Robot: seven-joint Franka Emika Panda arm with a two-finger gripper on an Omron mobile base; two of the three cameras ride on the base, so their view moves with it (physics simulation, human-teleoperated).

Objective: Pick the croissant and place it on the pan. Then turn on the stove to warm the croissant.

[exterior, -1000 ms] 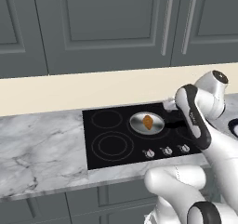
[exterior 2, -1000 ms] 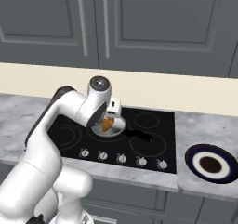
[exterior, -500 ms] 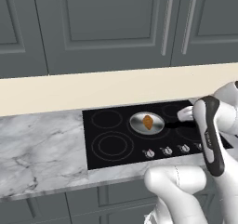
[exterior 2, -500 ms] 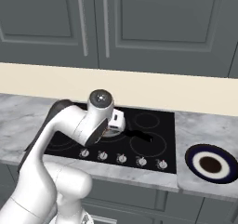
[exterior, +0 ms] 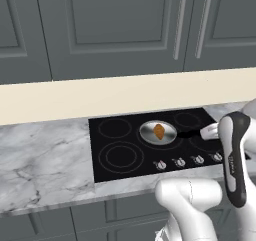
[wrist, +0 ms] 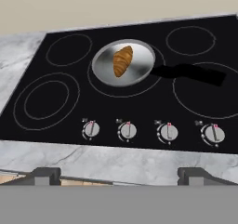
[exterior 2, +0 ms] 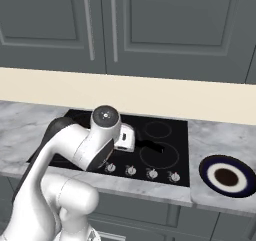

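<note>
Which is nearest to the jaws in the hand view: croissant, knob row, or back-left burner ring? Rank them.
1. Knob row, front edge of the stove, just ahead of the gripper.
2. Croissant, in the pan, mid-stove.
3. Back-left burner ring, farthest.

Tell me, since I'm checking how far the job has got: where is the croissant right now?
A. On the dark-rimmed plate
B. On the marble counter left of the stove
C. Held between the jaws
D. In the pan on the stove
D. The croissant lies inside the pan, which sits on a burner ring of the stove, clear of the wide-open gripper.
</note>
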